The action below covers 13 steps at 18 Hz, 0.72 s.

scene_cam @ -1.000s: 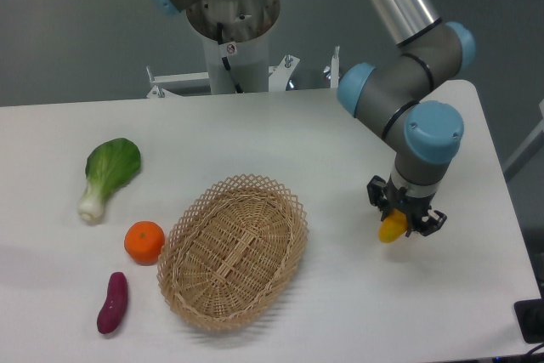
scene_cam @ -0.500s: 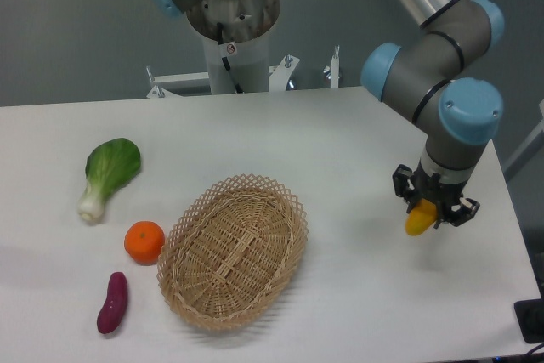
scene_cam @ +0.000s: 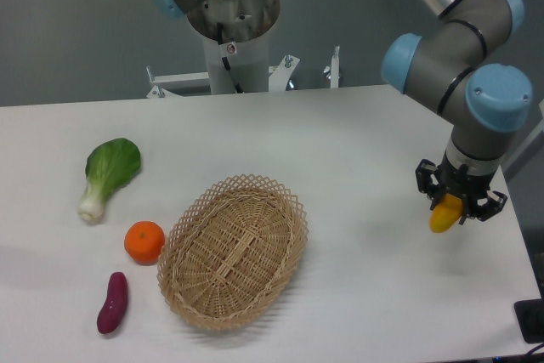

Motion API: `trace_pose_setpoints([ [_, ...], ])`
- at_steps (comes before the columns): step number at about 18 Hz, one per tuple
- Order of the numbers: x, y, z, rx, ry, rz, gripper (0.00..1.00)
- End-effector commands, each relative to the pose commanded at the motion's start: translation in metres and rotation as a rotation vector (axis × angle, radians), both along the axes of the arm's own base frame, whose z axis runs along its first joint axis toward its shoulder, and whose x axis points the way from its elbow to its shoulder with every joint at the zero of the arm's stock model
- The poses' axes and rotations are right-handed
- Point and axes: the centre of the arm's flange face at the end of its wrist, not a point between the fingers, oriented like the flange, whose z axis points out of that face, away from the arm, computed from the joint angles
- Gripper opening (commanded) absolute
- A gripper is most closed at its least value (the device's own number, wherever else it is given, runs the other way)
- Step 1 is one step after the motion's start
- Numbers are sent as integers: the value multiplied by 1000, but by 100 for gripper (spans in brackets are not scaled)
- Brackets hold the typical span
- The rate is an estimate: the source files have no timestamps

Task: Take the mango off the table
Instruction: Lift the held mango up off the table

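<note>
The mango (scene_cam: 444,215) is held in the gripper (scene_cam: 460,204) near the right edge of the table (scene_cam: 357,150), with its yellow-to-orange lower end showing below the black fingers and its upper part hidden between them. It is lifted off the tabletop — white surface is seen beneath and around it, and nothing is touched by it except the claw.

From left to right across the table, the other things are laid out as follows. A bok choy (scene_cam: 107,174) is found at about nine o'clock from the table's middle, its green leaves pointed up and away, its white stem end pointed toward the front edge. A round orange (scene_cam: 144,241) is seen below it, at roughly five o'clock from the bok choy, just beside the left rim of a wicker basket (scene_cam: 233,252). A purple sweet potato (scene_cam: 112,302) lies at about seven o'clock from the orange, near the front edge, well apart from the bok choy. The oval basket is set toward the front of the table, left of centre, and nothing can be seen inside it.

At three o'clock from the basket, well apart from it, the claw is pointed downward from the grey and blue arm (scene_cam: 463,65) — its jaws are closed narrowly on the mango, one on each side of the fruit.
</note>
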Motion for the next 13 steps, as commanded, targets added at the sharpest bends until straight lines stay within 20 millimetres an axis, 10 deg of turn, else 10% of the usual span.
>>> trace_pose_setpoints([
  [13, -3, 1, -2, -2, -1, 0, 49],
])
